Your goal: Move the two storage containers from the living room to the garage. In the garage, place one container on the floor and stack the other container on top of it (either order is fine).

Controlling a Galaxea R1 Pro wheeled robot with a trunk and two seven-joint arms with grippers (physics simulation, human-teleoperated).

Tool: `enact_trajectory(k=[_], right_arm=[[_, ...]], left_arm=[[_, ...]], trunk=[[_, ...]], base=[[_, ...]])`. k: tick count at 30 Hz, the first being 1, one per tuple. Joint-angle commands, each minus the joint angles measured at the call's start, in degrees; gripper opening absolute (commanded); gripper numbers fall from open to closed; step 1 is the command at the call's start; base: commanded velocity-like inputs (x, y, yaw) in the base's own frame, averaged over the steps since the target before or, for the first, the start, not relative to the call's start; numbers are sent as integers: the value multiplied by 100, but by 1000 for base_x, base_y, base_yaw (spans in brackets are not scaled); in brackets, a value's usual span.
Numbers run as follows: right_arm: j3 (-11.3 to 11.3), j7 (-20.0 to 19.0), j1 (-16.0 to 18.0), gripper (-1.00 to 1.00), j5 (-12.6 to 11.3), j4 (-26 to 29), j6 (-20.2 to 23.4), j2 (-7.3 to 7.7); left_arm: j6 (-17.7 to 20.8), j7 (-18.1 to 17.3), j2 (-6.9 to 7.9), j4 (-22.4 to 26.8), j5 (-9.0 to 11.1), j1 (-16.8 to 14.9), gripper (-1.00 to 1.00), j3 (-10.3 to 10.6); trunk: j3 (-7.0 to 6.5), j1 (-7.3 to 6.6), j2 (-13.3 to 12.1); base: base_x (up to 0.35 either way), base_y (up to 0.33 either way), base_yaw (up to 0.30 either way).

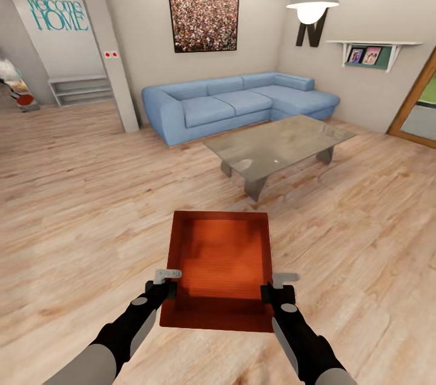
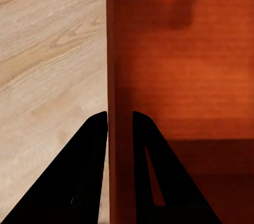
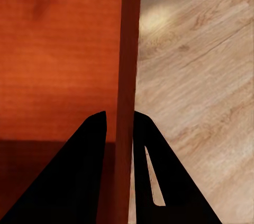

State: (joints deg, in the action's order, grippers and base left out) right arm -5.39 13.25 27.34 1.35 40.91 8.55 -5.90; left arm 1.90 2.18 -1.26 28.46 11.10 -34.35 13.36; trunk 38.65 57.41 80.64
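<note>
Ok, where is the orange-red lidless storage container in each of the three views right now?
Head view: orange-red lidless storage container low centre, held between both grippers.
Left wrist view: its side wall runs between the left gripper fingers.
Right wrist view: opposite wall between the right gripper fingers.
Shared landmark: light wood-plank floor.

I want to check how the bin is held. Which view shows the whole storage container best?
The head view: the whole storage container shows, with the left gripper and right gripper on its side walls. Each wrist view shows one wall between the fingers, plus some ribbed bottom.
</note>
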Motion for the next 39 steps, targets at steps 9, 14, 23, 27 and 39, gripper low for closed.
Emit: enact_trajectory(k=[9,14,23,27,39], right_arm=[[38,63,-2,-100,32,4,59,-132],[38,63,-1,-100,30,4,59,-131],[38,63,-4,-100,32,4,59,-133],[38,63,-3,-100,31,4,59,-138],[38,63,-2,-100,29,4,59,-139]], left_arm=[[21,55,-40,15,-12,-1,-100,0],[24,55,-41,11,-12,-1,-100,0],[21,60,-41,10,-12,-1,-100,0],[21,56,-41,10,-12,-1,-100,0],[21,56,-41,10,-12,-1,-100,0]], trunk=[[5,0,3],[5,0,3],[5,0,3],[5,0,3],[5,0,3]], base=[[0,0,277],[0,0,276],[0,0,276],[0,0,277],[0,0,277]])
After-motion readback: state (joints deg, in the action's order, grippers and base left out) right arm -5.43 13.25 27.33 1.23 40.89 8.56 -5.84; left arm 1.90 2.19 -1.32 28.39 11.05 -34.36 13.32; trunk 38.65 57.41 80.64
